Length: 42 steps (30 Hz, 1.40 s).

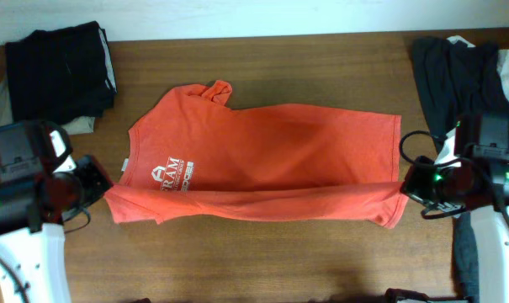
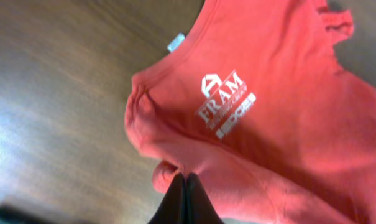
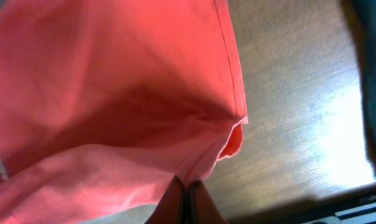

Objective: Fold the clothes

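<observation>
Orange-red T-shirt (image 1: 262,156) lies spread mid-surface (image 1: 321,261), logo up, near edge doubled over into a long band. Left jaws are pressed together on cloth at the sleeve end. Right jaws pinch the hem-end corner, prob. both layers. Black garments (image 1: 60,71) sit far left, dark pile (image 1: 448,76) far right.

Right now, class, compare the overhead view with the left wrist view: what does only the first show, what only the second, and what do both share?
Only overhead: the whole T-shirt with its near edge folded up, the right gripper at its hem corner, the black folded garments far left and a dark garment far right. Only left wrist: the left gripper seen close up, shut on the fold. Both: the white FRAM logo and the wooden table.
</observation>
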Each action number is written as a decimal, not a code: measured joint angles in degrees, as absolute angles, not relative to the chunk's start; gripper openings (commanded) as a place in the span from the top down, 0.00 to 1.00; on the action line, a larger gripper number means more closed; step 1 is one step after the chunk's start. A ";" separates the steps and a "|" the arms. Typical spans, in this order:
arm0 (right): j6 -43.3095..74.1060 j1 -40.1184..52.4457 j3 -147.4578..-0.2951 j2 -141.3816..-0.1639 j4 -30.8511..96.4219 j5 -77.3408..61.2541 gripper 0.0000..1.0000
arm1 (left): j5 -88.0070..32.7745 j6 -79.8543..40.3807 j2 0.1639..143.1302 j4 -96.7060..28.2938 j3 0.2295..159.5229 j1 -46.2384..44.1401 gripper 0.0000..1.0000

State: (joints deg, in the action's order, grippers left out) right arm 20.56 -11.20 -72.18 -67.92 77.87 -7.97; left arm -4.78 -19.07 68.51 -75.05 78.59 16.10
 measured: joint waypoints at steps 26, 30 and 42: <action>24.05 -11.20 -58.67 -79.35 54.87 -6.92 0.96 | -5.15 -20.84 95.48 -44.42 73.93 8.99 0.99; 25.30 -11.20 -58.59 -79.35 54.76 -5.39 0.41 | -3.99 -20.95 95.96 -44.31 73.93 7.40 0.76; 20.27 -11.20 -66.52 -79.59 67.42 -6.13 0.49 | 1.23 -20.95 95.90 -60.73 80.05 7.25 0.87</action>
